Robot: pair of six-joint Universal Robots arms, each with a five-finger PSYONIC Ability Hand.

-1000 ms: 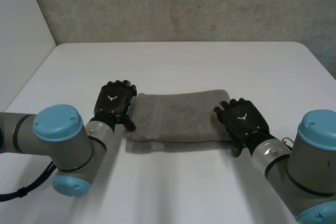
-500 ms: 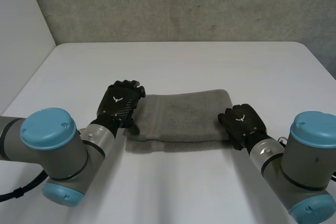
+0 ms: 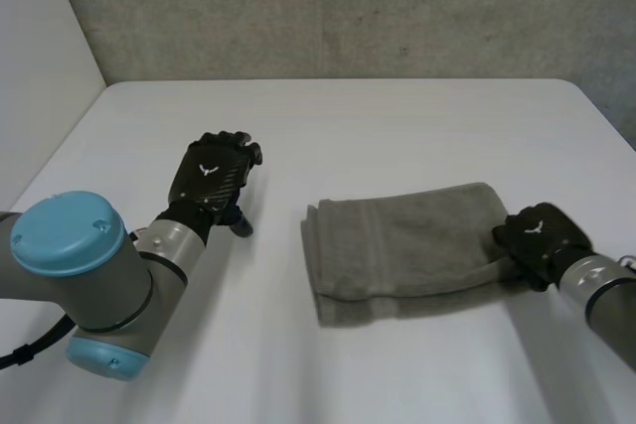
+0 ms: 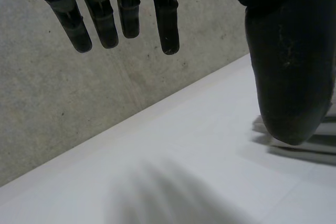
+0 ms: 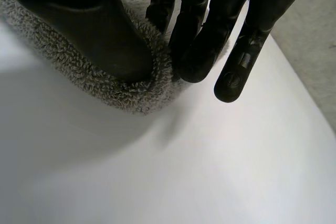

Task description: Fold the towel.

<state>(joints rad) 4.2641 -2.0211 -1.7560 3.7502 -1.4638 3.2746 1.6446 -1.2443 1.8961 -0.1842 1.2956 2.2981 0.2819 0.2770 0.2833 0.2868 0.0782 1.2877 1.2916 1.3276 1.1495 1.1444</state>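
A grey towel (image 3: 407,250), folded into a strip, lies on the white table (image 3: 397,126) right of the middle. My right hand (image 3: 537,237) is at the strip's right end. In the right wrist view its thumb (image 5: 89,30) and fingers (image 5: 202,51) pinch the fluffy towel edge (image 5: 136,95) between them. My left hand (image 3: 211,186) hovers over bare table well left of the towel. Its fingers (image 4: 121,14) hang straight and its thumb (image 4: 289,72) is apart from them, holding nothing. The towel's layered end (image 4: 315,142) shows beyond that thumb.
A grey concrete wall (image 3: 348,7) rises behind the table's far edge. A white panel (image 3: 40,67) stands along the left side. Bare tabletop spreads in front of and behind the towel.
My right hand closed on the towel's right end and dragged the towel to the right, away from my left hand. My left hand lifted off the towel's left end and stayed open.
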